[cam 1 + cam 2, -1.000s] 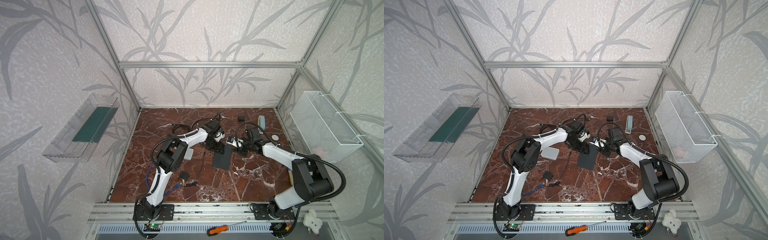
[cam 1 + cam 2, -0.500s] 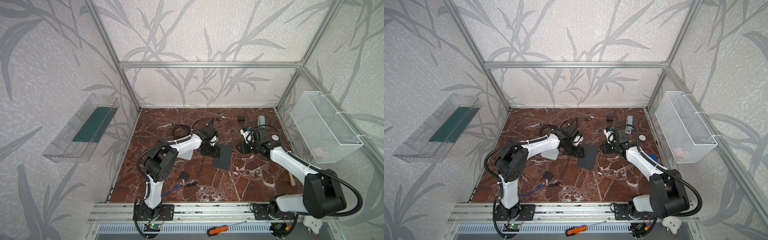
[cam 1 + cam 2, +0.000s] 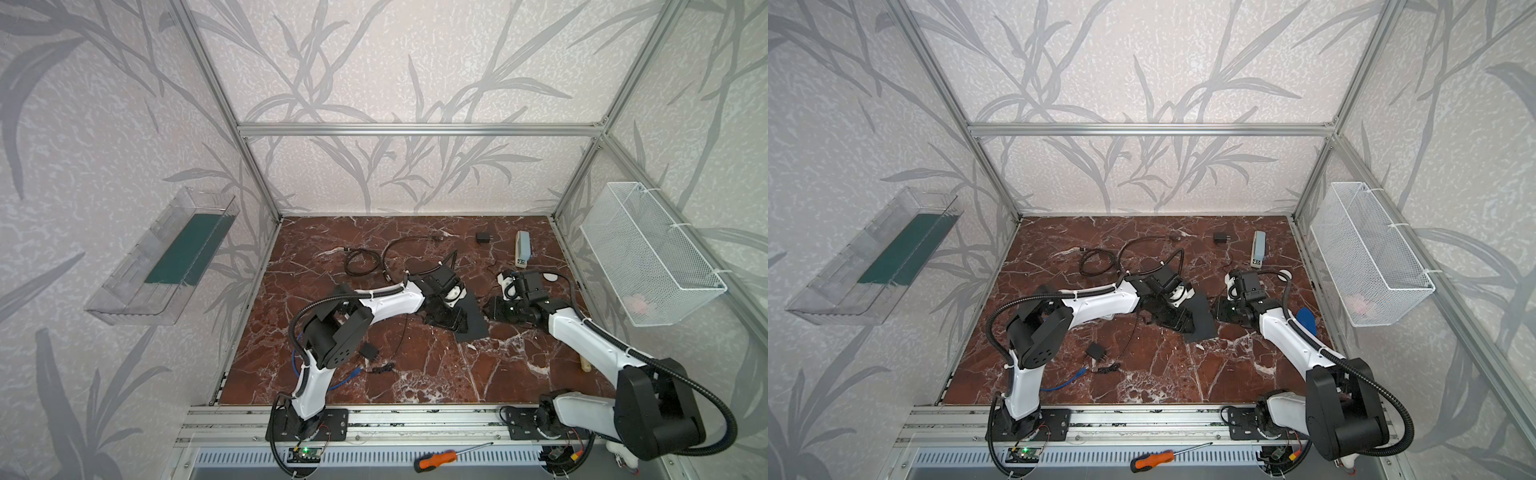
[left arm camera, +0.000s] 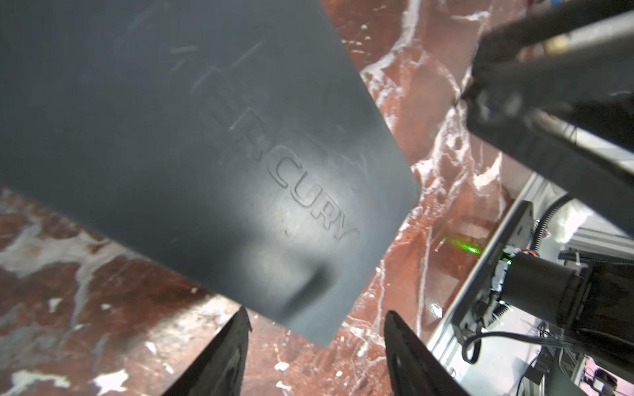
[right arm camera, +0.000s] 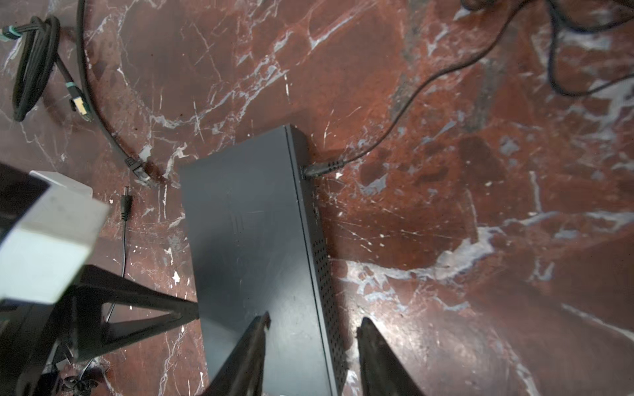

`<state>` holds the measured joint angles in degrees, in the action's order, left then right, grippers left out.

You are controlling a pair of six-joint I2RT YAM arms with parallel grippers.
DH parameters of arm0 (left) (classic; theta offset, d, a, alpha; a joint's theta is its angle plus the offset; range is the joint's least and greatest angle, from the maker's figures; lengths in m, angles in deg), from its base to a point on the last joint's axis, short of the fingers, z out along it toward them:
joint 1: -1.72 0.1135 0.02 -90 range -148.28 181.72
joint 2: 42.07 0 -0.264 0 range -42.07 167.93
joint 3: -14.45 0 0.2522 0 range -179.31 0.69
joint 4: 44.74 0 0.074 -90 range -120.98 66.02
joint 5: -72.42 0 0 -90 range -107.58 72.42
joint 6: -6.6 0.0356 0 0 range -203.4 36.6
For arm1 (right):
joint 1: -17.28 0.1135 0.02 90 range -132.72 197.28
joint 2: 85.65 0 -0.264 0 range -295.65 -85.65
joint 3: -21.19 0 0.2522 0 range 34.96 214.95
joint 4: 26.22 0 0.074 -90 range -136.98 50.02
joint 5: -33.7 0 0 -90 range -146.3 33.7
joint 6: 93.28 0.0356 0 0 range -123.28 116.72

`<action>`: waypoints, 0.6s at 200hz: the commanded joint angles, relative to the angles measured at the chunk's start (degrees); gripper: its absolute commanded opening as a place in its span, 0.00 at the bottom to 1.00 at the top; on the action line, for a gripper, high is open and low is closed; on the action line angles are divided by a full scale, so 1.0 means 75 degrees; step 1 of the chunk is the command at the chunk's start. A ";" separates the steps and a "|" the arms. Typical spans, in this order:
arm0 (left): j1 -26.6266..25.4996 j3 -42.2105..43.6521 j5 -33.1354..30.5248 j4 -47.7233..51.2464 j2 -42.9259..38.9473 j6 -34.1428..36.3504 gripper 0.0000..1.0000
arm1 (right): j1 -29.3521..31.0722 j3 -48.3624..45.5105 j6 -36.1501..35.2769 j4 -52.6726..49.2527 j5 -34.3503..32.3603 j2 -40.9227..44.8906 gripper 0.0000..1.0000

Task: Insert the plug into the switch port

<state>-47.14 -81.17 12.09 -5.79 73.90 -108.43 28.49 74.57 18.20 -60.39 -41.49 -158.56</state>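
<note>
Two grippers, close together at the far end of the dark slab (image 3: 473, 322) a second ago, now stand apart. The left gripper (image 4: 315, 319) is spread wide above its lettered face. The right gripper (image 5: 314, 322) is parted astride its vented edge. Both are empty. Mid-table (image 5: 480, 240), the plug (image 5: 126, 202) sits in the port on the slab's side.

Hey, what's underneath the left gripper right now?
A corner of the dark grey slab, lettered face up, flat on the marble table. The left gripper is open and holds nothing. Whatever lies beneath the slab is covered.
</note>
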 commanded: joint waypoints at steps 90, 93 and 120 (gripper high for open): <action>0.2224 -0.1248 -0.4435 0.2270 0.0148 0.6723 0.63 | 0.0184 0.1563 -0.1386 0.0072 0.1280 -0.1598 0.48; 0.2242 -0.1271 -0.4467 0.2229 0.0218 0.6884 0.63 | 0.0218 0.1588 -0.1445 0.0047 0.1258 -0.1610 0.48; 0.2296 -0.1728 -0.4311 0.2127 0.0734 0.7733 0.64 | 0.0258 0.1507 -0.1442 -0.0103 0.1221 -0.1480 0.48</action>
<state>-29.70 -91.10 -18.18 8.37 75.80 -62.64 30.06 85.17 9.19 -60.56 -33.23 -170.69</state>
